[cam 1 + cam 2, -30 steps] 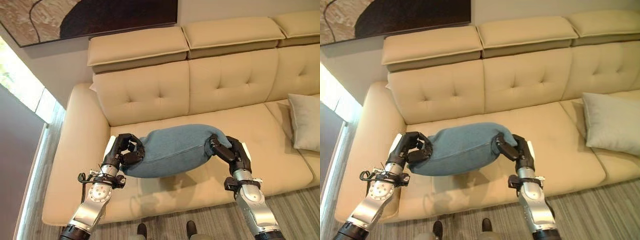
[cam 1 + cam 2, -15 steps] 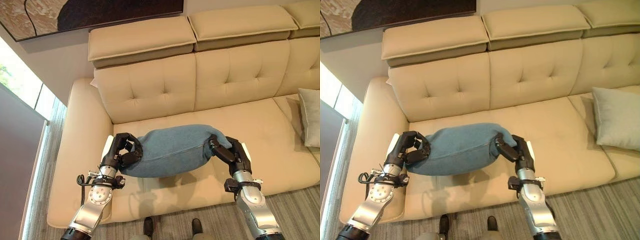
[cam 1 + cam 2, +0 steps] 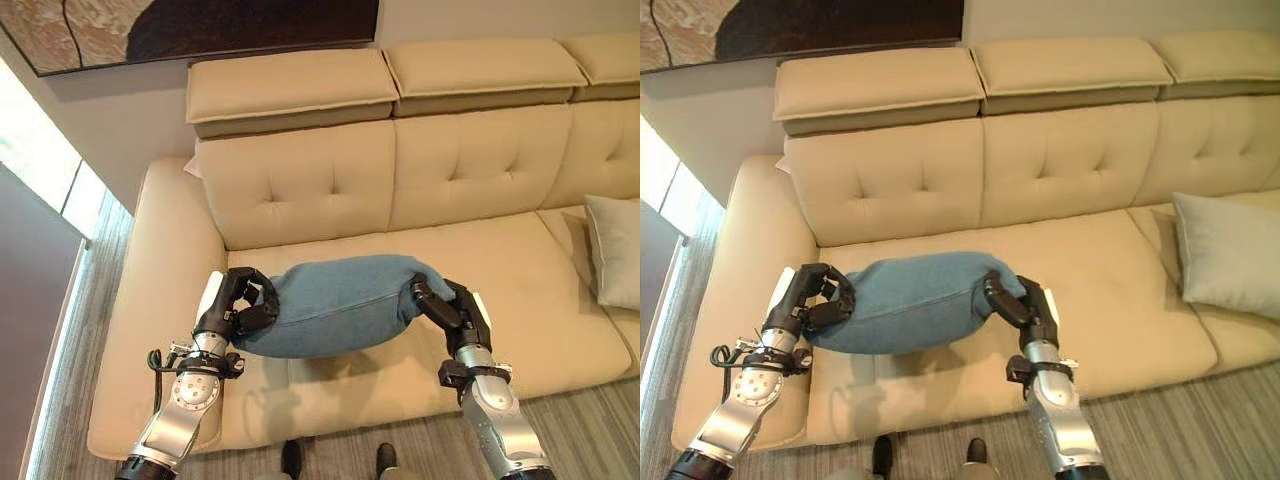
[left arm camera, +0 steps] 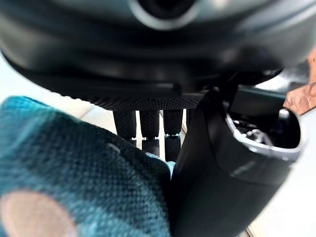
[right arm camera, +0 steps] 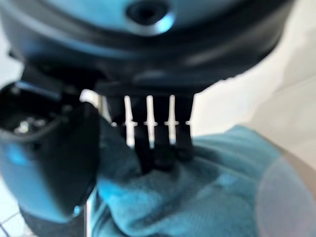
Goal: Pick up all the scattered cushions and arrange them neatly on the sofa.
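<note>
We see sofa (image 3: 520, 290) mid-frame | held cushion (image 3: 335, 305) lower centre, before its seat, between our hands | second cushion (image 3: 612, 250) right edge, on seat | picture (image 3: 190, 25) upper left, behind sofa

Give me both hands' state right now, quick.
Left robot hand: shut on the left end of the blue cushion, above the sofa seat.
Right robot hand: shut on the cushion's right end.

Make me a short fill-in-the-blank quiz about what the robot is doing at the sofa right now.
1. Both hands grip a ____ cushion.
2. The left hand and right hand hold its opposite ____.
3. The pale grey cushion lies on the sofa's ____ side.

Missing words: blue; ends; right
</note>
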Robot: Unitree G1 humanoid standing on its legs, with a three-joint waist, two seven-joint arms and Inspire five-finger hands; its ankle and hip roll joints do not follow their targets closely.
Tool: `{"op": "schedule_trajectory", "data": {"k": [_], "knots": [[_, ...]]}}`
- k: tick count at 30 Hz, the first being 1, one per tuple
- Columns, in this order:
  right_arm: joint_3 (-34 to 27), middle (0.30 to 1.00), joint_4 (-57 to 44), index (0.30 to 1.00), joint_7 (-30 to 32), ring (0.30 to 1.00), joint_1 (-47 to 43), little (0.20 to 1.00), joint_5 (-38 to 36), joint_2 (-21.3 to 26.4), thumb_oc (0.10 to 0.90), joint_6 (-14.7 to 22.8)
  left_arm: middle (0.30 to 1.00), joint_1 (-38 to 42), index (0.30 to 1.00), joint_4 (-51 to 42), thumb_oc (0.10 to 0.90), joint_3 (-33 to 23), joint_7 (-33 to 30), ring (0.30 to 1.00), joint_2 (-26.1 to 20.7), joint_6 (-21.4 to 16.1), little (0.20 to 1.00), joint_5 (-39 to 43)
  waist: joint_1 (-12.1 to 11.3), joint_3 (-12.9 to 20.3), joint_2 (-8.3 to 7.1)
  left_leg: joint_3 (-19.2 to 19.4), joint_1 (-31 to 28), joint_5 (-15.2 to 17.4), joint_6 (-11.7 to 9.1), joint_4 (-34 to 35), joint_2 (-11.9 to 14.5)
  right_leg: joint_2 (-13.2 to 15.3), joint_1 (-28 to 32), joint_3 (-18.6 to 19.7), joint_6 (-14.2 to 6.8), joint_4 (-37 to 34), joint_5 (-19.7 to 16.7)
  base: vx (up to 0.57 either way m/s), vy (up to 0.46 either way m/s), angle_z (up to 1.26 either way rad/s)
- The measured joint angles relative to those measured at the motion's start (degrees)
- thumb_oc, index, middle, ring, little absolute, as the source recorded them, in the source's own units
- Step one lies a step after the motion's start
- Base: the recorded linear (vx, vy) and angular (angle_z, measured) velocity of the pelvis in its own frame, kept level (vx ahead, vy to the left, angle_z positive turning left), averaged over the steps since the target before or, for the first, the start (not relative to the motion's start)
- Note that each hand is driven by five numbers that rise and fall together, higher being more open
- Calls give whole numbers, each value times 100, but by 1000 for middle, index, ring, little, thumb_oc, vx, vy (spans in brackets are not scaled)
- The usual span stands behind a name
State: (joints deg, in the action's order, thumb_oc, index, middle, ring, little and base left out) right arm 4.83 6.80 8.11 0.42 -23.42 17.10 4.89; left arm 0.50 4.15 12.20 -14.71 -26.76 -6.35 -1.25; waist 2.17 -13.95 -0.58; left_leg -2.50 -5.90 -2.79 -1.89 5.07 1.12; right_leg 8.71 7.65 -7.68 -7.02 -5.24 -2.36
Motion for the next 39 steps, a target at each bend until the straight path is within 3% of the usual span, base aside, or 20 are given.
{"op": "schedule_trajectory", "data": {"k": [10, 15, 17, 21, 25, 31, 34, 35, 36, 37, 39], "knots": [[150, 300, 66, 300, 114, 300, -37, 300, -389, 28, 400, 5, 300, 283, 300, 128, 400, 127, -701, 300, 160, 38, 300, -347, 214, 40, -34, -119, -63, -45, -89, 3, 167, -162, 123, 16, 30, -2, 13, 73, -110, 5], [401, 300, 248, 300, 363, 300, -241, 300, -508, 34, 400, 38, 300, 830, 300, 647, 400, 285, -970, 300, 125, 52, 300, -336, 349, 374, 4, -124, 373, -145, -185, 4, 217, -222, -318, 49, 129, -4, -77, -83, -54, 0], [536, 300, 626, 300, 551, 300, -620, 300, -706, 36, 400, 89, 300, 1396, 300, 1218, 400, 545, -1099, 300, 99, 106, 300, -320, 357, 527, 79, -115, 709, -240, -212, 3, 252, -258, -662, 61, 170, -5, -162, -151, -28, -4], [637, 300, 1038, 300, 857, 300, -1293, 300, -854, 39, 400, 95, 300, 1989, 300, 1502, 400, 592, -1151, 300, 142, 299, 300, -223, 358, 536, 206, -79, 1212, -374, -238, 2, 294, -295, -1214, 159, 200, -4, -329, -16, -29, -12], [634, 300, 987, 300, 924, 300, -1291, 300, -1107, 43, 400, 149, 300, 1906, 300, 1337, 400, 509, -1213, 300, 321, 298, 300, 369, 338, 495, 282, -45, 1244, -378, -240, 1, 318, -324, -1252, 164, 197, -6, -324, 24, -16, -3], [473, 300, 814, 300, 1057, 300, -1549, 300, -1158, 246, 400, 226, 300, 1680, 300, 950, 400, 444, -1093, 300, 605, 257, 300, 1312, 311, 354, 580, -143, 1587, -448, -283, 1, 329, -339, -1533, 42, 204, -8, -328, -64, -30, 9], [673, 300, 1533, 300, 1421, 300, -2755, 300, -1167, 477, 400, 248, 300, 2701, 300, 1778, 400, 660, -1103, 300, 555, 122, 300, 2032, 264, 341, 664, -147, 2060, -595, -321, 0, 349, -357, -2001, 20, 209, -7, -442, -92, -35, 1], [735, 524, 1869, 524, 1548, 524, -3289, 524, -1167, 521, 549, 225, 300, 3269, 300, 2215, 400, 749, -1210, 300, 529, 124, 300, 2208, 258, 336, 677, -146, 2230, -637, -357, 0, 360, -369, -2168, 19, 200, -6, -495, -56, -50, -3], [829, 900, 2116, 900, 1623, 900, -3595, 900, -1168, 558, 800, 234, 300, 3653, 300, 2591, 400, 901, -1271, 300, 505, 84, 300, 2249, 243, 337, 679, -151, 2317, -682, -365, -1, 359, -377, -2256, 15, 208, -5, -534, -28, -45, -2], [1056, 900, 2858, 900, 1798, 900, -4559, 900, -1197, 628, 800, 197, 300, 4736, 300, 3469, 400, 1231, -1363, 300, 368, 176, 300, 2376, 205, 327, 692, -157, 2523, -744, -397, 1, 369, -398, -2463, 17, 217, -4, -612, -28, -34, -2], [1105, 900, 3159, 900, 2051, 900, -5290, 900, -1215, 685, 800, 170, 505, 5463, 505, 3700, 536, 1304, -1453, 505, 188, 208, 505, 2370, 179, 291, 754, -167, 2690, -812, -420, 0, 364, -416, -2626, 7, 227, -4, -647, 0, 0, 0]]}}
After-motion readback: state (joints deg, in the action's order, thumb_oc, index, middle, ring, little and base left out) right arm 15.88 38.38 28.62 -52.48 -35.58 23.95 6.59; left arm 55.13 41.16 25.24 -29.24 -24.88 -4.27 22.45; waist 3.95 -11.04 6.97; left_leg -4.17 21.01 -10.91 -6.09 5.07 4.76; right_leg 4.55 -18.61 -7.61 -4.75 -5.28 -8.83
